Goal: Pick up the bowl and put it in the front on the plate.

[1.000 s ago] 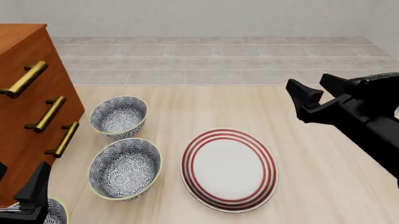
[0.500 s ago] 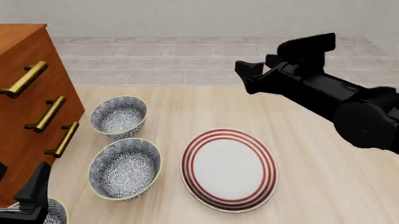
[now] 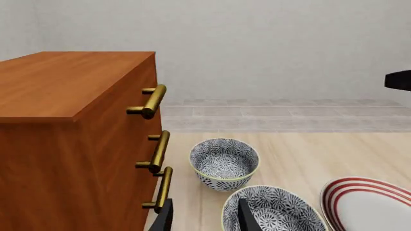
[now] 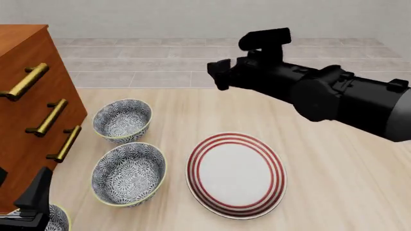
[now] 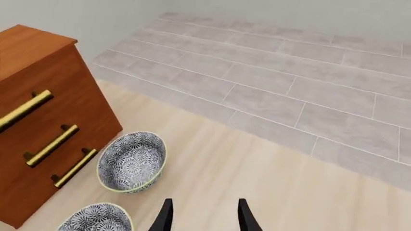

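1. The right pincer [image 4: 220, 73] is being held high over the counter [image 4: 334, 159], beyond the plate [image 4: 236, 174] and well apart from every bowl; its fingers [image 5: 165, 215] are parted with nothing between them.
2. The left pincer [image 3: 202, 219] is parked low beside the wooden drawer chest [image 4: 29, 110], released and empty.
3. Three matching floral bowls are standing in a row beside the chest. Which one "front" means is uncertain; the far bowl is judged the likelier target over the middle bowl [image 4: 128, 173], just beside the plate, and the near bowl [image 4: 57, 217].
4. For a good pick, the pincer should be lowered so that the rim nearest the plate is straddled, one finger inside and one outside.
5. The neighbouring bowls and the brass handles [image 4: 63, 143] should be kept clear.
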Robot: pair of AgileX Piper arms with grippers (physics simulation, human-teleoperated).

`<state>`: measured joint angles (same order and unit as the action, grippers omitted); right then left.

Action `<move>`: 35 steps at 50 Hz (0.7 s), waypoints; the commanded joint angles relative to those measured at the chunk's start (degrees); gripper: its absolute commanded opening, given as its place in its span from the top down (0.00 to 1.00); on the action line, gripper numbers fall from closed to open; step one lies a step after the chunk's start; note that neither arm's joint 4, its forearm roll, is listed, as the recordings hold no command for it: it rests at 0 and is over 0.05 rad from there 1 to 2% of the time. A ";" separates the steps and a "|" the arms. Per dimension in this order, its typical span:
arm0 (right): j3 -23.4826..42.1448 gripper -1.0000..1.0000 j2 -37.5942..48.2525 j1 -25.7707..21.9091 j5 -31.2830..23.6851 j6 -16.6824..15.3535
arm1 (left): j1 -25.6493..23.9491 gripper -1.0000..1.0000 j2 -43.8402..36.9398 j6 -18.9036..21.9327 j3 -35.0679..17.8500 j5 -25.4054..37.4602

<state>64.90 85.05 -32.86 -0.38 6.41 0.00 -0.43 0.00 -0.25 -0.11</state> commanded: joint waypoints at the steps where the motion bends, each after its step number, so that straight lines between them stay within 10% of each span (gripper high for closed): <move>1: 7.58 0.00 6.01 -1.83 -3.90 2.76 | 0.00 0.00 0.00 0.00 0.00 0.00; 35: 31.63 0.00 24.07 -2.61 -17.60 4.83 | 0.00 0.00 0.00 0.00 0.00 0.00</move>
<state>89.96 104.00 -35.71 -14.54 10.54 0.00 -0.43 0.00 -0.25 -0.11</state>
